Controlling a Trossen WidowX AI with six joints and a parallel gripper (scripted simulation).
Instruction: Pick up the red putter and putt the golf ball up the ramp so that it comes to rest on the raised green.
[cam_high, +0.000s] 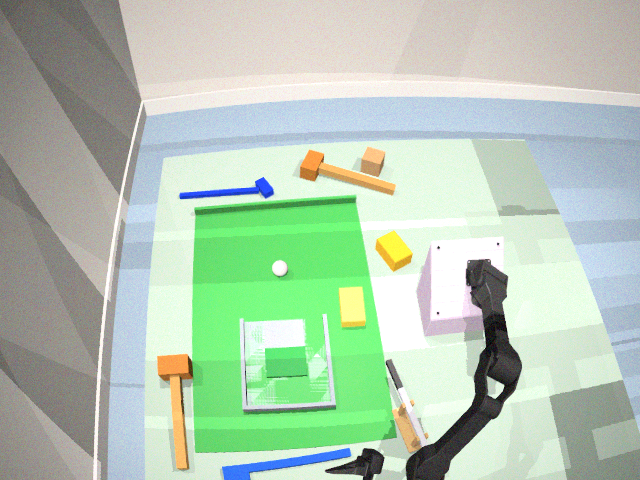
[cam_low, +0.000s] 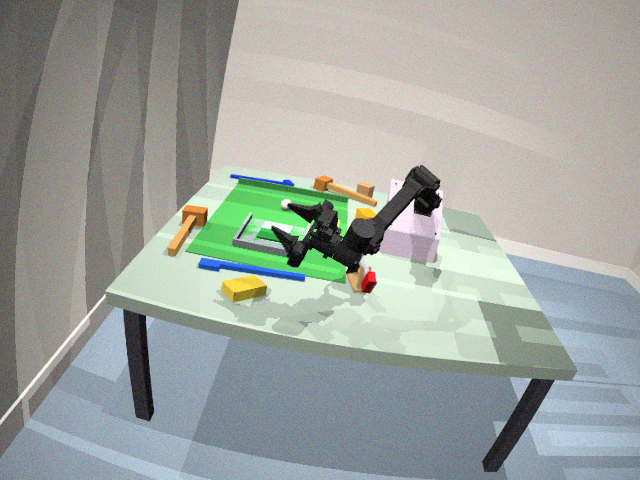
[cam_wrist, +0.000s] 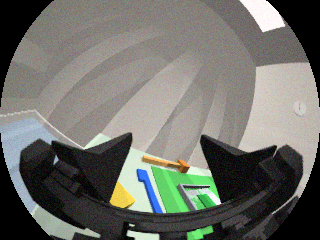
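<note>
Red putter (cam_low: 368, 282) on its stand, below and behind the wide-open jaws.

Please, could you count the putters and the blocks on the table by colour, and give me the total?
Blue putters: 2
Orange putters: 2
Red putter: 1
Yellow blocks: 3
Tan block: 1
Total: 9

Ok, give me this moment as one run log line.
phase: before pickup | gripper: open, holding nothing, above mat edge | red putter: on its stand, untouched | golf ball: resting on green mat
</note>
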